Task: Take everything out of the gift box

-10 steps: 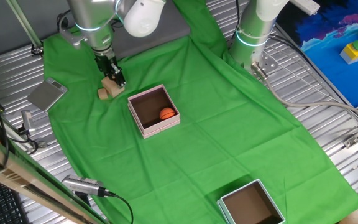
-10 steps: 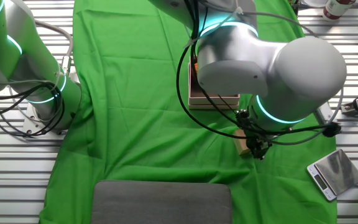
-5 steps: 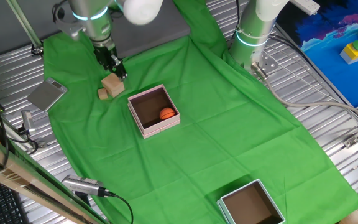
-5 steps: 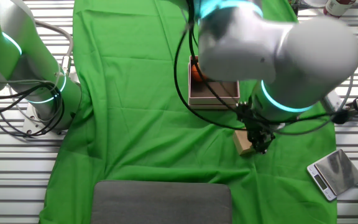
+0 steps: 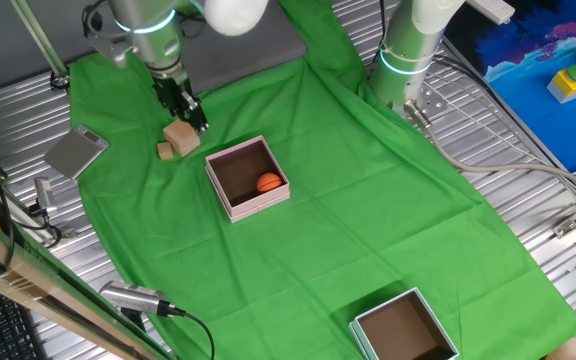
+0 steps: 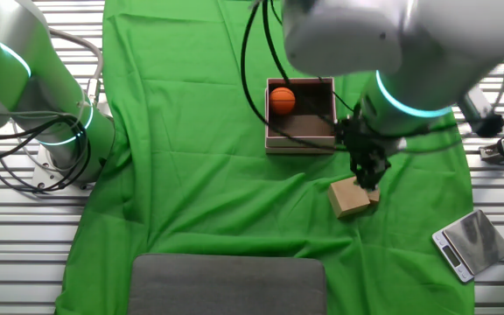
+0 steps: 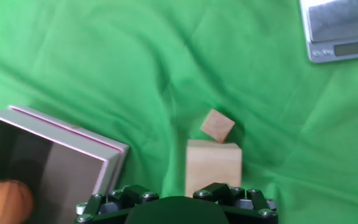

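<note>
The pink-walled gift box (image 5: 259, 206) (image 6: 300, 145) (image 7: 99, 157) stands on the green cloth with the orange ball (image 5: 269, 183) (image 6: 282, 100) (image 7: 5, 200) in one corner of its brown inside. The tan wooden cube (image 5: 182, 136) (image 6: 350, 198) (image 7: 212, 167) lies outside the box on the cloth. My gripper (image 5: 194, 122) (image 6: 367, 180) hangs just above the cube, open and holding nothing. The hand view shows only the gripper's dark base at the bottom edge, not the fingertips.
A small brown block (image 5: 166, 151) (image 7: 217, 126) touches the cube. A silver scale (image 5: 76, 152) (image 6: 466, 242) (image 7: 337, 28) lies at the cloth's edge. A teal-walled box (image 5: 405, 330) sits at the near corner, a grey pad (image 6: 226, 284) at the cloth's end, and a second arm (image 5: 408, 50) stands behind.
My gripper has lifted off the wooden cube and moved up; the cube stays on the cloth beside the small block. The arm no longer hides the box in the other fixed view.
</note>
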`<control>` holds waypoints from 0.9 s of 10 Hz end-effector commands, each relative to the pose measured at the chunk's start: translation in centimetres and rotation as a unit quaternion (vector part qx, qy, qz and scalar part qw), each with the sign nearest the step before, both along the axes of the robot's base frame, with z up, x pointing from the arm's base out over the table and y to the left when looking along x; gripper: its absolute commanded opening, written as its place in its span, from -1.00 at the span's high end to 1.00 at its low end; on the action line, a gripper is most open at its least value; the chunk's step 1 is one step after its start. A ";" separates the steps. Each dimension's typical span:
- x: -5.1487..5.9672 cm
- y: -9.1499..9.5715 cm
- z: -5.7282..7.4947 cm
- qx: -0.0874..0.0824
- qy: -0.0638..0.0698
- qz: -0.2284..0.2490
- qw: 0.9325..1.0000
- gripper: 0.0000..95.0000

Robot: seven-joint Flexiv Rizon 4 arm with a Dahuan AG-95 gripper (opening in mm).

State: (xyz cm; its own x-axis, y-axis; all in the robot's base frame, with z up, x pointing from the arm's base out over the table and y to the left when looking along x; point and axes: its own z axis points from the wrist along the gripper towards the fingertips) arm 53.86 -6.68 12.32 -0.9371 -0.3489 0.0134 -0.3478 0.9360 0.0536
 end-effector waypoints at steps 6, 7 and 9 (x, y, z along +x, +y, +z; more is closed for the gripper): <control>-0.5 4.6 -0.3 -0.009 0.001 -0.020 1.000 1.00; -0.5 4.9 -0.5 -0.011 0.000 -0.020 1.000 1.00; -0.6 5.6 -0.6 -0.016 0.001 -0.014 1.000 1.00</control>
State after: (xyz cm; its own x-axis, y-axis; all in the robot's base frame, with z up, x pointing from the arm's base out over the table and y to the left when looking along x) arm 53.32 -0.96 11.65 -0.9458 -0.3239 0.0259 -0.3233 0.9460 0.0241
